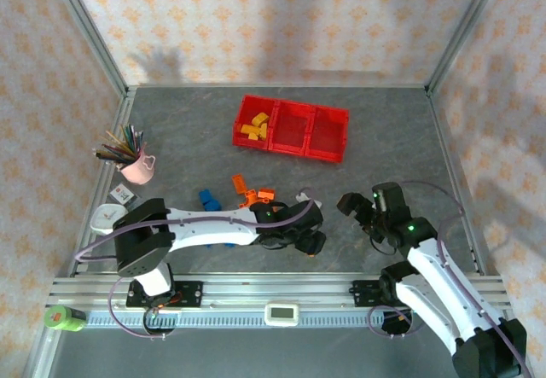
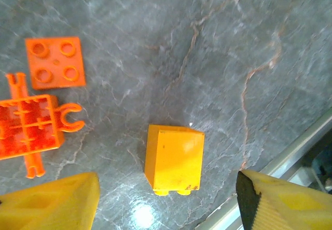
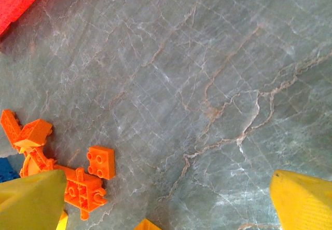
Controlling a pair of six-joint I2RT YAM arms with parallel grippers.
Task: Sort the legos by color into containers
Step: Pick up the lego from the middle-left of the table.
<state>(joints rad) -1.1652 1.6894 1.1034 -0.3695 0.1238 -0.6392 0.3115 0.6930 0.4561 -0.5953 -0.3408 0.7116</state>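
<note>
**Status:** sorting begun, judged well short of complete.

**Containers:** row of three joined bright red rectangular open-top plastic bins, at the middle of the far edge of the grey marbled table surface.
- Left compartment: small yellow plastic bricks, about four; exact count not resolvable.
- Middle and right compartments: no bricks discernible.

**Left to sort, all on the surface:**
- One loose yellow rectangular plastic brick, on its side, close to the near edge, right of the middle.
- Orange plastic pieces, at least four, clustered near the middle. Among them are a square four-stud plate and a square plate with clip ends.
- Blue plastic bricks, at least two, just left of the orange cluster.

**Left gripper**: spread wide, one finger either side of the loose yellow brick, touching nothing, holding nothing.

**Right gripper**: spread wide over bare surface toward the right of the near edge, holding nothing.

**Assessment:** yellow probably one brick from done. Orange and blue not yet started.
</note>
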